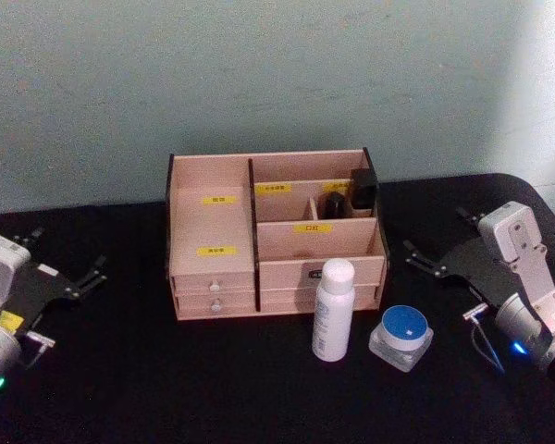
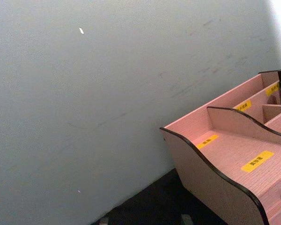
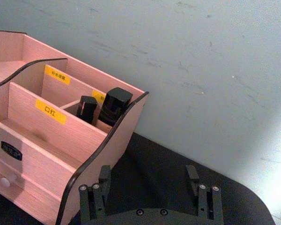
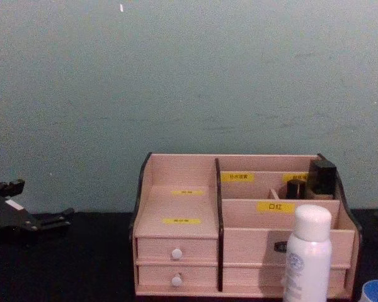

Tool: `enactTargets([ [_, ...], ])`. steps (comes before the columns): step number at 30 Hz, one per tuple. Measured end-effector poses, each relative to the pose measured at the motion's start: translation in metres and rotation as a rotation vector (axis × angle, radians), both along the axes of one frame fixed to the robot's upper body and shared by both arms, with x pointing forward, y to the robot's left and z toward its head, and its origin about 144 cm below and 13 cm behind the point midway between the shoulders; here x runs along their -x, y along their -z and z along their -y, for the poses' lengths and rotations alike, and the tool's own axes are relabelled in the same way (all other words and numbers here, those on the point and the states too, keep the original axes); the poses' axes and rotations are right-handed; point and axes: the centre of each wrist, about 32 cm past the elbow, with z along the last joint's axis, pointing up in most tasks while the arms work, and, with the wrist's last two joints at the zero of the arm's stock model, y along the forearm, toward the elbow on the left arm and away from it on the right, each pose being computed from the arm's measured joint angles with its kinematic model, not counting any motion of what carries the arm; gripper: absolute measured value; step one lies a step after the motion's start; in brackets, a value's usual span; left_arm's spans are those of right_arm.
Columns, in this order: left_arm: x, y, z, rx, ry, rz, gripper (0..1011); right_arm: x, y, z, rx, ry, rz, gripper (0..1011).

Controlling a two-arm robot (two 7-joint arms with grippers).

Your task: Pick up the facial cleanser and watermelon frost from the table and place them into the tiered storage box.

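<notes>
Matt pale wooden tiered storage box (image 1: 213, 227), matt black table (image 1: 166, 388), smooth white plastic facial cleanser (image 1: 333, 314), glossy clear watermelon frost (image 1: 402, 338).

The chest view's lower edge crops the facial cleanser (image 4: 307, 251) and the watermelon frost (image 4: 376, 291).

cleanser (image 1: 334, 310) in front of box (image 1: 213, 227), frost jar (image 1: 402, 338) R of cleanser

This looks like a robot test room or a small lab, not a home. A table covered with plain black cloth (image 1: 166, 388) stands directly against a bare pale blue-green painted wall (image 1: 259, 74) with scuff marks. On the table a light pinkish wooden desk organiser with yellow labels (image 1: 287, 242) is set out tidily, like a prepared scene.
</notes>
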Motion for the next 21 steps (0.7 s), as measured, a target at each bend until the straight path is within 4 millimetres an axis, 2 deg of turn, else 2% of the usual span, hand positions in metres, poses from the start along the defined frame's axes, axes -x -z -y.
enactTargets([
  [13,0.000,0.000,0.000,0.000,0.000,0.000,1001,0.004,-0.008,0.010,-0.043,0.009,0.034,1002],
  [21,0.000,0.000,0.000,0.000,0.000,0.000,1001,0.023,-0.023,0.028,-0.093,-0.066,0.012,1002],
])
